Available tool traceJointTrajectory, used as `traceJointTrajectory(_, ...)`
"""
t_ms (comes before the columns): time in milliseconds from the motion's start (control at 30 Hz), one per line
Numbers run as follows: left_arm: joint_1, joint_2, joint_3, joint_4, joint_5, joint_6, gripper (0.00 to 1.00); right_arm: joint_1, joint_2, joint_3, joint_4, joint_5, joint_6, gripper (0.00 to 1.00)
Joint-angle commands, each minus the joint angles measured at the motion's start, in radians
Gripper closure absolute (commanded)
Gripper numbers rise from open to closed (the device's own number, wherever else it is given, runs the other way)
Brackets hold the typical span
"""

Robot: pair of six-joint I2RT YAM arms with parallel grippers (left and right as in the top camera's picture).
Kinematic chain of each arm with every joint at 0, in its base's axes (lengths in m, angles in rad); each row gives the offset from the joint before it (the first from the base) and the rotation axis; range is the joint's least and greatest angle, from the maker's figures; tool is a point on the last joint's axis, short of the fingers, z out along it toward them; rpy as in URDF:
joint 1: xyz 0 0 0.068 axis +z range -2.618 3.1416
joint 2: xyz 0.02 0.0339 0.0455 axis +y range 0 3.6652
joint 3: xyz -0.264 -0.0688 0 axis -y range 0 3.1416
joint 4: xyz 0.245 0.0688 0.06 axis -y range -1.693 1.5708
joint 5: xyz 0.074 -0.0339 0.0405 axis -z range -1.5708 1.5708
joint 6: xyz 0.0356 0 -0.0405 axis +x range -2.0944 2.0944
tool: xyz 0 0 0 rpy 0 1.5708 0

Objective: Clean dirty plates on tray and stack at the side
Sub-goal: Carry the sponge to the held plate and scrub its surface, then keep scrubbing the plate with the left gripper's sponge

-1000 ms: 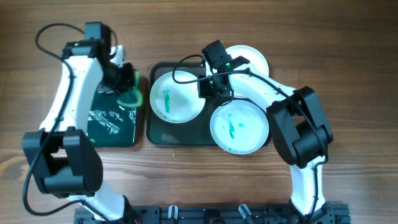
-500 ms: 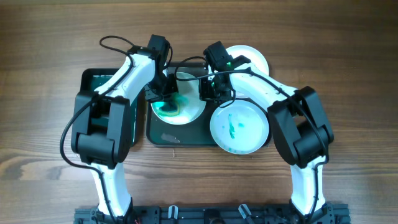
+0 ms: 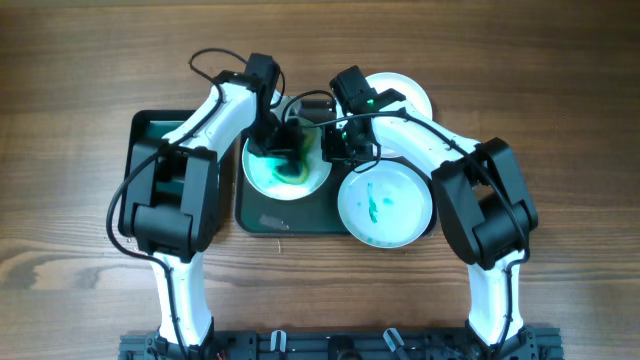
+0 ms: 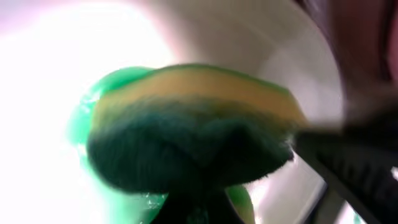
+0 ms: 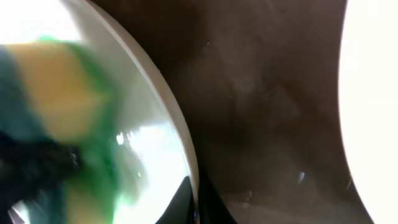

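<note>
My left claw (image 3: 285,150) clamps sponge (image 4: 186,143), right claw (image 3: 335,150) pinches plate (image 3: 262,185) rim; I should press flat, scrub small circles.

Motion blur is smearing the sponge (image 4: 186,143) across the left wrist view, its lower edge running off frame. From overhead, the left gripper (image 3: 285,150) is covering part of the left plate (image 3: 258,178), the right arm (image 3: 420,135) is masking the far plate (image 3: 412,95), and the right gripper (image 3: 338,145) is showing no readable grip.

arms (image 3: 420,135): white links | joints (image 3: 490,195): black | cables (image 3: 300,96): thin, black
</note>
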Motion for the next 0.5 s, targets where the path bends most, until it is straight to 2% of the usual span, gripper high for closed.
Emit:
traceJointTrajectory(0,0.019,0.031,0.079,-0.053,-0.542,-0.212,0.96,0.005,0.025,-0.031,-0.011,0.021,-0.013,0.96)
traceJointTrajectory(33,0.019,0.031,0.096,-0.086,-0.589,-0.273,0.96,0.005,0.025,-0.031,-0.011,0.021,-0.014,0.96)
traceJointTrajectory(100,0.015,0.031,0.101,-0.121,-0.537,-0.318,0.96,0.005,0.025,-0.031,-0.011,0.02,-0.013,0.96)
traceJointTrajectory(133,0.011,0.031,0.101,-0.138,-0.477,-0.318,0.96,0.005,0.025,-0.031,-0.011,0.02,-0.012,0.96)
traceJointTrajectory(200,-0.012,0.031,0.098,-0.182,-0.253,-0.309,0.96,0.005,0.025,-0.031,-0.01,0.021,-0.012,0.96)
traceJointTrajectory(267,-0.038,0.031,0.098,-0.207,-0.161,-0.309,0.96,0.005,0.025,-0.031,-0.011,0.021,-0.012,0.96)
traceJointTrajectory(333,-0.063,0.031,0.098,-0.227,-0.034,-0.23,0.96,0.005,0.025,-0.031,-0.011,0.02,-0.012,0.96)
traceJointTrajectory(400,-0.093,0.031,0.098,-0.23,0.144,-0.1,0.96,0.005,0.025,-0.031,-0.01,0.02,-0.013,0.96)
traceJointTrajectory(467,-0.098,0.031,0.098,-0.193,0.131,-0.095,0.96,0.005,0.025,-0.031,-0.008,0.02,-0.013,0.96)
